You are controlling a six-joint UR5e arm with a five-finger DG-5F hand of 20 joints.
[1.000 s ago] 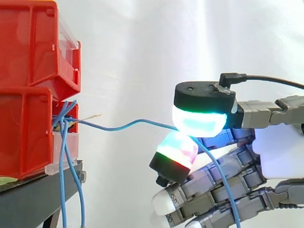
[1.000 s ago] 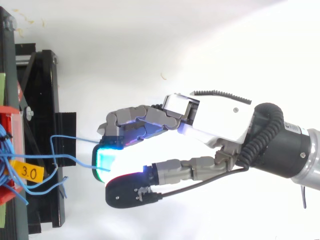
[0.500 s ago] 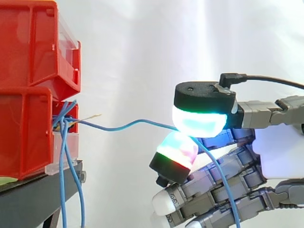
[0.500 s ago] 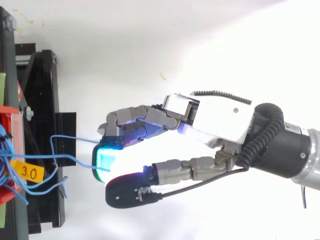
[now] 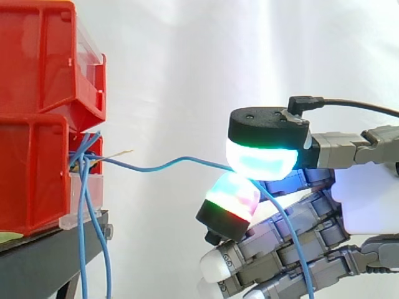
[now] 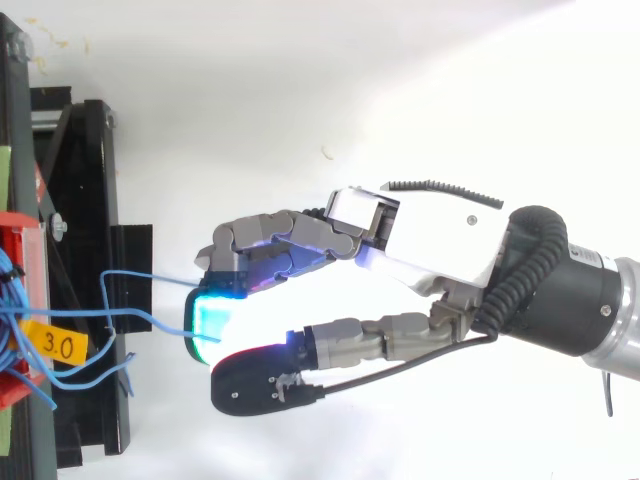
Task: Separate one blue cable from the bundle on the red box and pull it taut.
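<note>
No change: blue cable (image 5: 146, 168) in hand (image 6: 430, 235)

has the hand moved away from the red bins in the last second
No. The hand keeps the same gap to the red bins in the side view; the pinched blue cable still sags.

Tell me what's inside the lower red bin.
A bundle of blue cables spills from the lower red bin's front; one blue cable runs to the hand's pinching fingers. The bin's wall hides anything deeper inside.
</note>
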